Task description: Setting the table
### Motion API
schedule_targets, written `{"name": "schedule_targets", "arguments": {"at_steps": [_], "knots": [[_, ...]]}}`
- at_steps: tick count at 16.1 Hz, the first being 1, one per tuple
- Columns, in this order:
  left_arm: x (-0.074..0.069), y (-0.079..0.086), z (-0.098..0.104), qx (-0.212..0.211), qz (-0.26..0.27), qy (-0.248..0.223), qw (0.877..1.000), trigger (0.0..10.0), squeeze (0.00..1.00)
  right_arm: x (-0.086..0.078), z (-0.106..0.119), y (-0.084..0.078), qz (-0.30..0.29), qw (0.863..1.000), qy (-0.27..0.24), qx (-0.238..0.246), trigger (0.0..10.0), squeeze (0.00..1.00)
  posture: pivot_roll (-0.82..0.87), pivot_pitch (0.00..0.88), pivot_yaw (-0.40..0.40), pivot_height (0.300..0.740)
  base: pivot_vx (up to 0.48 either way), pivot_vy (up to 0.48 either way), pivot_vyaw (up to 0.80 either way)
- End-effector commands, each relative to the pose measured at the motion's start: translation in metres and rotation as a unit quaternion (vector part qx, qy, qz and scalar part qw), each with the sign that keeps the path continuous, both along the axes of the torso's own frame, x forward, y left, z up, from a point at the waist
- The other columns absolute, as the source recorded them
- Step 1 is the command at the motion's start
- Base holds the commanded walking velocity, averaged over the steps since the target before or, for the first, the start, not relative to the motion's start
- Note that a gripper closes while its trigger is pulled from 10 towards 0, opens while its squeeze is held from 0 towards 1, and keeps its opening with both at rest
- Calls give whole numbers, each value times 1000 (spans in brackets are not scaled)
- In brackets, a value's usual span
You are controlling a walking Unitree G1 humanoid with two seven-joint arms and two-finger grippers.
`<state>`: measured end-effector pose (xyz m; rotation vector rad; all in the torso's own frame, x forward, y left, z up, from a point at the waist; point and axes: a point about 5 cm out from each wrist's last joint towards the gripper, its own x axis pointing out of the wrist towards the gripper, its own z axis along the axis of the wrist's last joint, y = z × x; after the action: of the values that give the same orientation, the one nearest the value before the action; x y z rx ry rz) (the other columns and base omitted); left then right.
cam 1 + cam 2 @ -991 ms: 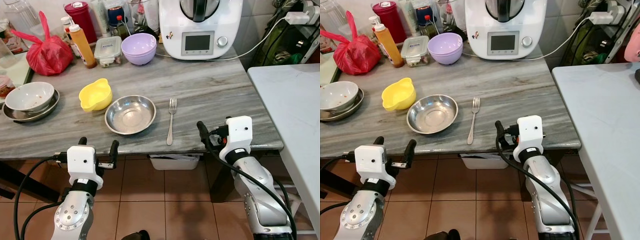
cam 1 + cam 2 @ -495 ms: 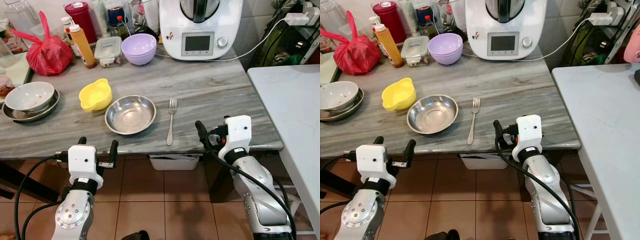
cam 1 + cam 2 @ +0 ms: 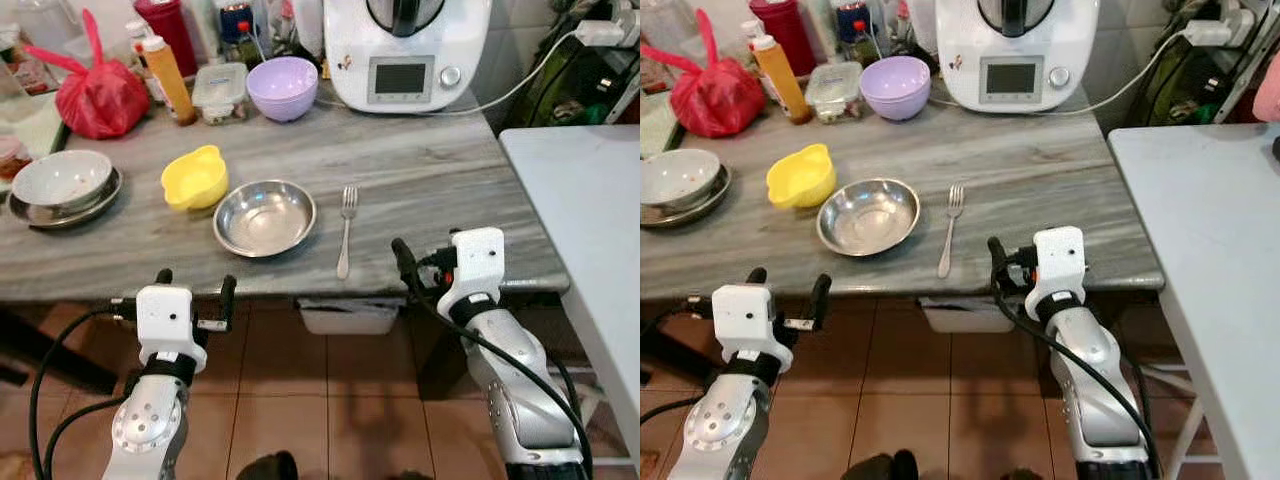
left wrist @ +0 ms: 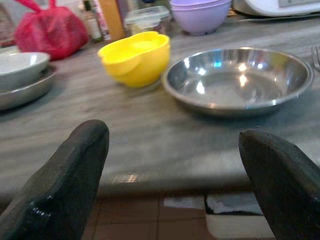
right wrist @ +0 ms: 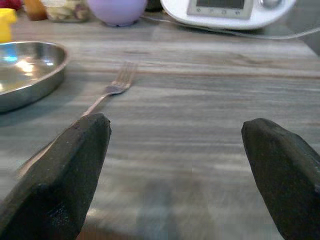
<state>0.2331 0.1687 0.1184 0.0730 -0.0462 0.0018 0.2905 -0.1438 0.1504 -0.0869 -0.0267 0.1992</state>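
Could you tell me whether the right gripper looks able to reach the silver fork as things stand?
Probably yes: the right gripper is open at the table edge, and bare marbled tabletop surrounds the silver fork.

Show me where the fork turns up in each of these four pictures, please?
Left eye view: the fork lies right of the steel bowl, near the table's front edge.
Right eye view: same spot, just right of the bowl.
Left wrist view: its tines peek in at the picture's edge, past the bowl.
Right wrist view: it lies beside the bowl's rim.
Shared landmark: the steel bowl.
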Motion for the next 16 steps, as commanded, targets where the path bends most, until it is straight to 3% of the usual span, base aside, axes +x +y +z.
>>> {"name": "schedule_targets", "arguments": {"at_steps": [1,16], "knots": [[-2,5,-3,7,9,10,1000,10000,0,2,1,2,3,1000,-7,10,10000,0,-50,124,90,740,-349,0,0],[-1,3,-1,9,2,8,1000,10000,0,6,2,4,1,1000,-4,9,10000,0,-49,124,94,740,-347,0,0]]}}
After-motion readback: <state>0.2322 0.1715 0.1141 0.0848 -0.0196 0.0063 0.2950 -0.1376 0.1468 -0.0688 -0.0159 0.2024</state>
